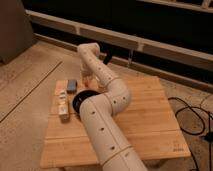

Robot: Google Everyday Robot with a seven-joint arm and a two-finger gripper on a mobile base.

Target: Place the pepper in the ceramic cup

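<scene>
At the table's (150, 117) far edge, beyond the dark bowl (79, 101), my claw (88, 75) hangs pressed together; I can't tell if it pinches anything.

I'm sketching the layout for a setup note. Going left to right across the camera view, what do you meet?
white packet → blue-grey block → gripper, low over the far edge of the table → black cables on the floor to the table's right.
</scene>
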